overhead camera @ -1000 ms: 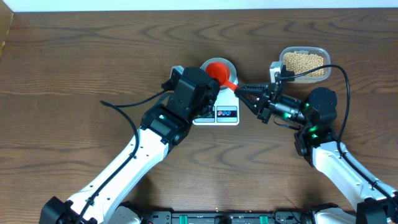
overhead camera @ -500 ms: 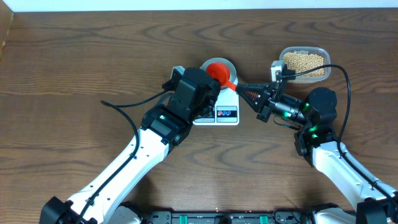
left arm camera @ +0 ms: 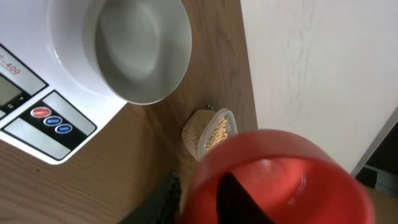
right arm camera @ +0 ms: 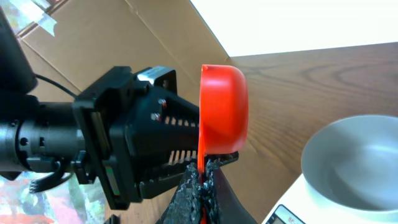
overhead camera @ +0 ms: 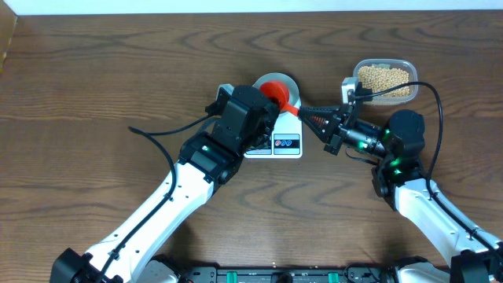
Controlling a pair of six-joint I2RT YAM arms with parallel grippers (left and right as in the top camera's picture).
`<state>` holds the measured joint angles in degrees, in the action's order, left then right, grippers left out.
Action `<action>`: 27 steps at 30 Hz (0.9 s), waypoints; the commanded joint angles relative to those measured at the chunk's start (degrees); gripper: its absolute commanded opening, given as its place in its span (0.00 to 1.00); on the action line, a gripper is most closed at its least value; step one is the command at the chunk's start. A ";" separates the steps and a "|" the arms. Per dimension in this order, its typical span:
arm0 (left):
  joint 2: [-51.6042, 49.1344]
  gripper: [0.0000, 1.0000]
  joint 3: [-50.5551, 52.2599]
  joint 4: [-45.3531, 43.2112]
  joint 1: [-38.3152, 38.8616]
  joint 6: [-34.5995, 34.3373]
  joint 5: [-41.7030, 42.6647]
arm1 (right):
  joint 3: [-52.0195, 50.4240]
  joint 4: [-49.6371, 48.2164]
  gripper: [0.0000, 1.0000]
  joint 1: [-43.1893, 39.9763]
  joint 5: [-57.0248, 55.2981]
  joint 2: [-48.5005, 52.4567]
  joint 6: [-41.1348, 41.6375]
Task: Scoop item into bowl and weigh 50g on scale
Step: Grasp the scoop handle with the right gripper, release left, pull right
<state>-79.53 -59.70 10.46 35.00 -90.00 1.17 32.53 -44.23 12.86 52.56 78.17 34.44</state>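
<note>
The pale bowl (left arm camera: 140, 46) stands empty on the white scale (left arm camera: 37, 93). In the overhead view a red scoop (overhead camera: 275, 88) hangs over the bowl (overhead camera: 263, 79) and the scale (overhead camera: 284, 145). My right gripper (right arm camera: 202, 186) is shut on the scoop's thin handle and holds the cup (right arm camera: 222, 109) on edge. My left gripper (left arm camera: 202, 202) straddles the empty cup's wall (left arm camera: 280, 180), one finger outside and one inside, slightly open with a narrow gap at the outer finger. The beans (overhead camera: 383, 77) lie in a clear tub (left arm camera: 208, 130) to the right.
The black body of the left wrist (right arm camera: 124, 143) sits close behind the scoop in the right wrist view. A cable (overhead camera: 169, 130) trails left of the scale. The table's far edge meets a white wall (left arm camera: 311, 62).
</note>
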 commanded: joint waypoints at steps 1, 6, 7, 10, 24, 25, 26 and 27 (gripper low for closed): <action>-0.22 0.27 -0.26 0.63 0.22 0.33 -0.35 | 0.83 1.31 0.01 -1.01 -2.10 0.11 -2.03; -0.22 0.32 -0.26 3.45 0.17 0.37 -3.74 | 0.83 2.03 0.01 -3.02 -4.15 0.11 -4.59; -0.22 0.33 -0.26 4.20 0.17 0.37 -4.66 | 0.83 2.08 0.01 -3.39 -5.07 0.11 -5.27; -0.22 0.34 -0.26 5.38 0.17 3.10 -6.93 | 0.85 4.04 0.01 -4.04 -9.51 0.11 -8.39; -0.22 0.59 -0.26 6.97 0.07 12.44 -13.03 | 5.62 16.70 0.01 -9.29 -13.31 0.11 -18.71; -0.22 0.61 -0.26 7.72 0.07 12.46 -14.19 | 6.62 19.15 0.01 -9.66 -13.68 0.11 -19.82; -0.22 0.61 -0.26 8.72 0.07 12.44 -15.43 | 7.78 21.55 0.01 -10.01 -14.16 0.09 -20.83; -0.22 0.61 -0.26 9.79 0.07 12.44 -16.50 | 9.05 24.04 0.01 -10.25 -15.02 0.09 -21.81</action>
<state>-79.53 -59.70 18.70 35.05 -78.98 -10.63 37.93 -22.68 3.46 39.38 78.26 18.06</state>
